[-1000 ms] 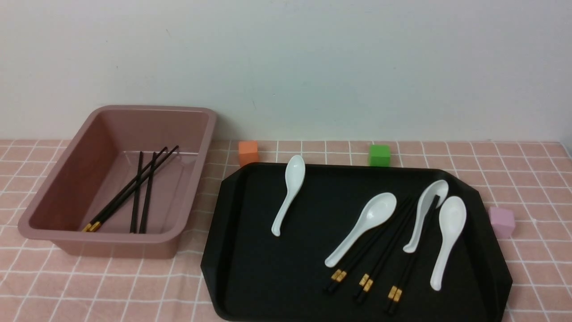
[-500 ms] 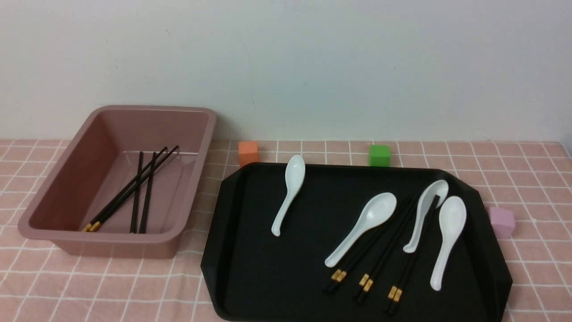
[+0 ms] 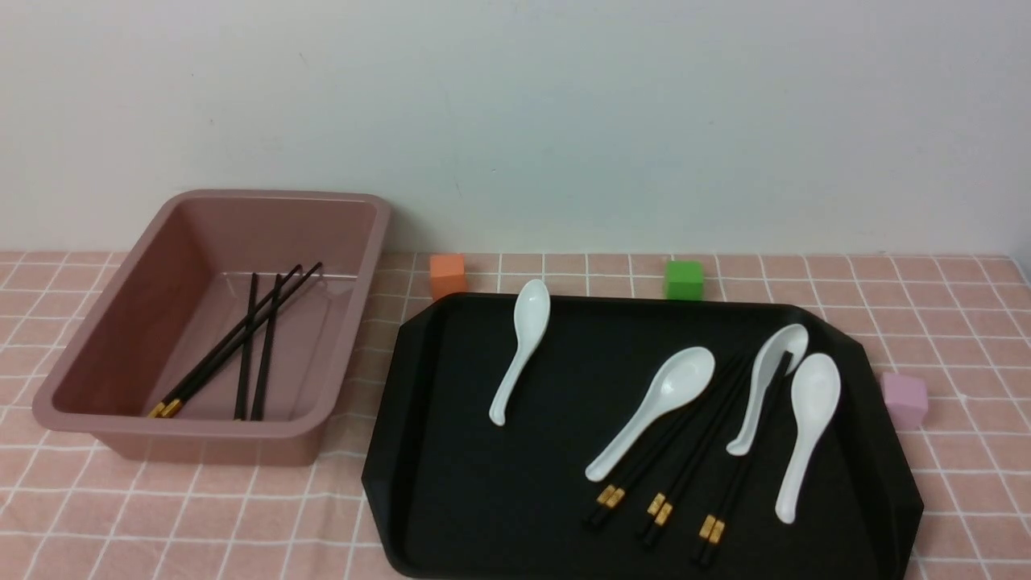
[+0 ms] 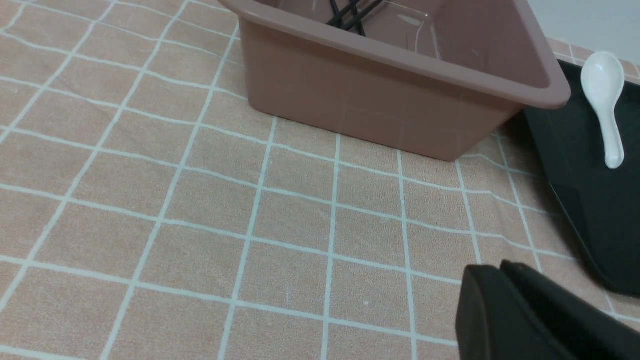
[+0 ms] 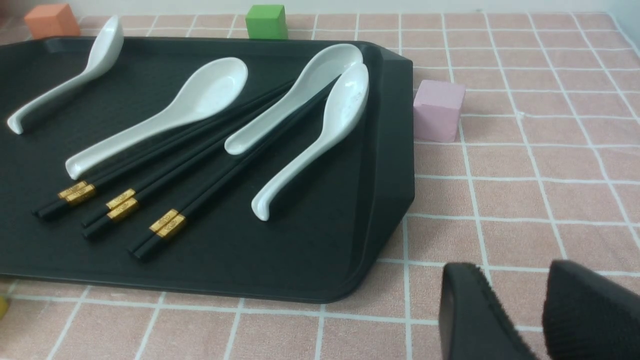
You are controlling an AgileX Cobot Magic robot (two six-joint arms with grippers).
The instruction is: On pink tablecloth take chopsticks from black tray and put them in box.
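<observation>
1. The box stands upright on the pink cloth, to the left of the tray and apart from it.
2. Four chopsticks lie in the box. Two run slantwise close together, with gold bands at their near ends; the other two cross them.
3. Three pairs of chopsticks are in the right part of the tray. They slant side by side, gold bands toward the robot.
4. Four white spoons share the tray. One lies on its left side, well apart from the chopsticks; one is beside the leftmost pair; one lies among the chopsticks; and one is to the right of them all.
5. The orange cube and the green cube sit behind the tray. The purple cube is just beside its right side.
6. The left fingers are together over the cloth, with nothing held between them.
7. The right fingers stand apart over the cloth, holding nothing.
8. A yellow thing, mostly cut off, shows at the right wrist view's edge; I cannot tell what it is.
</observation>
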